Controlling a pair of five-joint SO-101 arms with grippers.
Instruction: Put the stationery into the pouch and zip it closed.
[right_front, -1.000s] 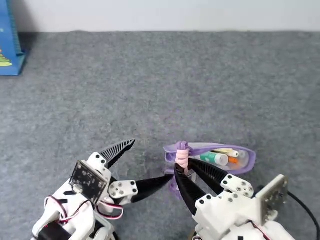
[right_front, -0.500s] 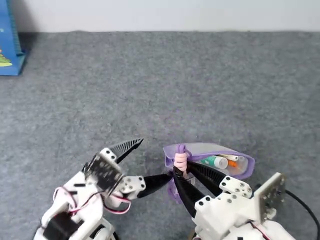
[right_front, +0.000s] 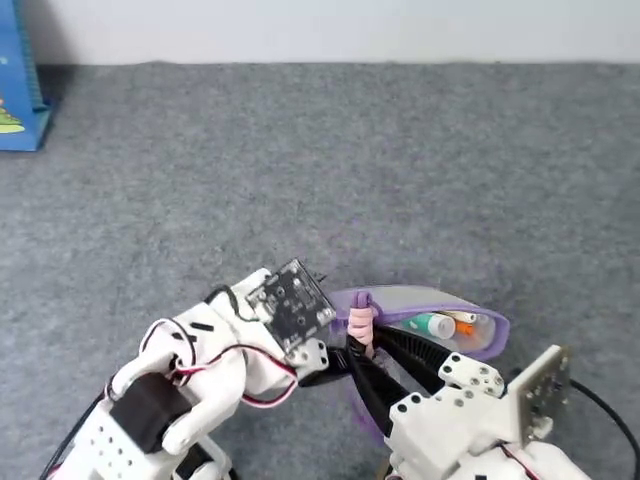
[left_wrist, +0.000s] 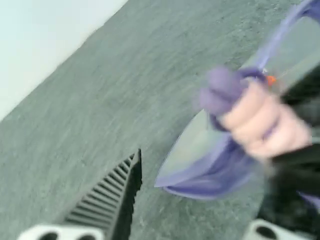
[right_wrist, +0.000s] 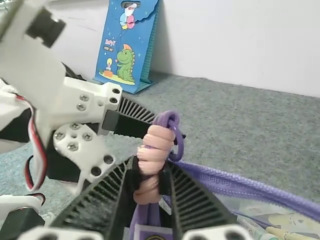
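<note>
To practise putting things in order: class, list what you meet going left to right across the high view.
blue bag → left arm → pink pull → pens

The pouch (right_front: 405, 298) is purple, its zip pull (right_front: 360, 324) pink.

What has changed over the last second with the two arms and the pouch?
The left gripper swung in from the near left of the table to the zipper end of the pouch, jaws open. The right gripper stayed shut on the pink zipper charm; pouch and pens barely shifted.
</note>
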